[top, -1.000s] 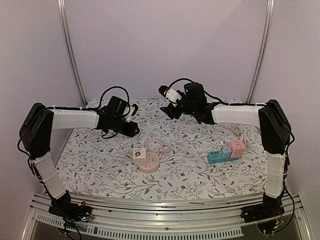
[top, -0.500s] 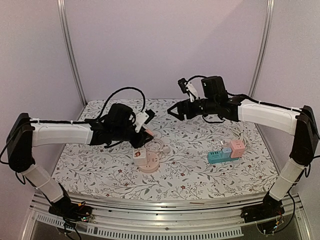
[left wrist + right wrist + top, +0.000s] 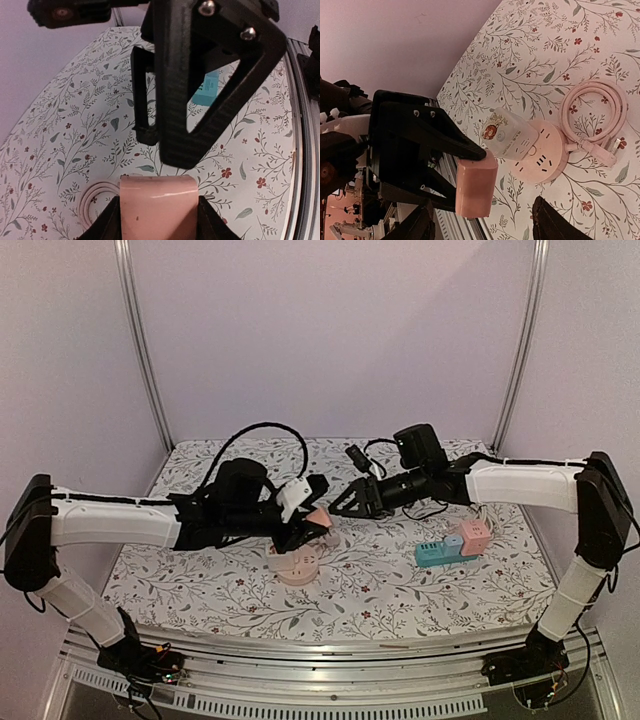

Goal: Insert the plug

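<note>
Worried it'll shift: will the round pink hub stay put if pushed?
Likely slides: the round pink hub lies loose on the cloth, ungripped. The white cube plugged off-centre may tip it. Its coiled cord looks floppy, little anchor.

We see the top view lit softly and evenly: the flowered table (image 3: pixel 400 590) is bright, the walls are a pale lilac, and the arms throw only faint, diffuse shadows. Fine detail there is a little soft. In the left wrist view the pink plug (image 3: pixel 159 210) carries a thin white streak of glare. The screw heads on the right gripper (image 3: pixel 161 150) glint, and its black frame, close to the lens, shows little detail. The table edge bows strongly toward the corners. In the right wrist view the near fingers (image 3: pixel 552 222) are dark, blurred shapes, and the lower left corner dissolves into reddish blur.
</note>
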Action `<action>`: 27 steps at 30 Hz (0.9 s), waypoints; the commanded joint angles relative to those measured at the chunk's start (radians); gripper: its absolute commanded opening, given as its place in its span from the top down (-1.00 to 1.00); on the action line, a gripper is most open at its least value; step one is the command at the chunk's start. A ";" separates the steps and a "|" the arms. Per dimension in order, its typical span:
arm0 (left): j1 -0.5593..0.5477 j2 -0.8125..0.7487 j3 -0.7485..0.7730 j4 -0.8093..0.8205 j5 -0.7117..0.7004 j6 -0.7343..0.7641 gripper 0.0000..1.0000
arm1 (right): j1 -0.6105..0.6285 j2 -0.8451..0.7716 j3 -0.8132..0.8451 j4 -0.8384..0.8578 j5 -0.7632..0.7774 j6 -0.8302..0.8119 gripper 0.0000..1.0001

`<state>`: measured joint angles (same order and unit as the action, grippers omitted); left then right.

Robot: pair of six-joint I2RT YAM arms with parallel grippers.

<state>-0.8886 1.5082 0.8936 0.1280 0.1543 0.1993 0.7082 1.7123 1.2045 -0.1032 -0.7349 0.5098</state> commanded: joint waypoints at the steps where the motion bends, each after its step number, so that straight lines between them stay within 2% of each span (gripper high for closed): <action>1: -0.061 -0.021 -0.011 0.034 0.005 0.046 0.39 | 0.016 0.070 0.007 0.041 -0.061 0.068 -0.28; 6: -0.098 -0.015 -0.002 0.013 -0.029 0.066 0.39 | 0.042 0.118 0.006 0.075 -0.083 0.096 -0.20; 8: -0.109 -0.010 0.003 0.009 -0.041 0.073 0.40 | 0.051 0.123 0.006 0.076 -0.086 0.096 -0.11; 16: -0.125 0.015 0.017 0.007 -0.073 0.090 0.40 | 0.061 0.092 -0.028 0.076 -0.087 0.098 0.11; 21: -0.130 0.028 0.021 0.015 -0.080 0.097 0.36 | 0.069 0.083 -0.042 0.076 -0.076 0.096 0.37; 24: -0.135 0.026 0.016 0.031 -0.099 0.094 0.14 | 0.069 0.077 -0.047 0.077 -0.068 0.097 0.61; 25: -0.137 0.023 0.011 0.044 -0.113 0.088 0.01 | 0.071 0.073 -0.051 0.080 -0.061 0.097 0.68; 27: -0.138 0.016 -0.004 0.072 -0.126 0.080 -0.39 | 0.073 0.061 -0.060 0.086 -0.039 0.103 0.74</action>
<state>-1.0054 1.5330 0.8894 0.1139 0.0586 0.2855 0.7723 1.8099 1.1748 -0.0174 -0.8181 0.6170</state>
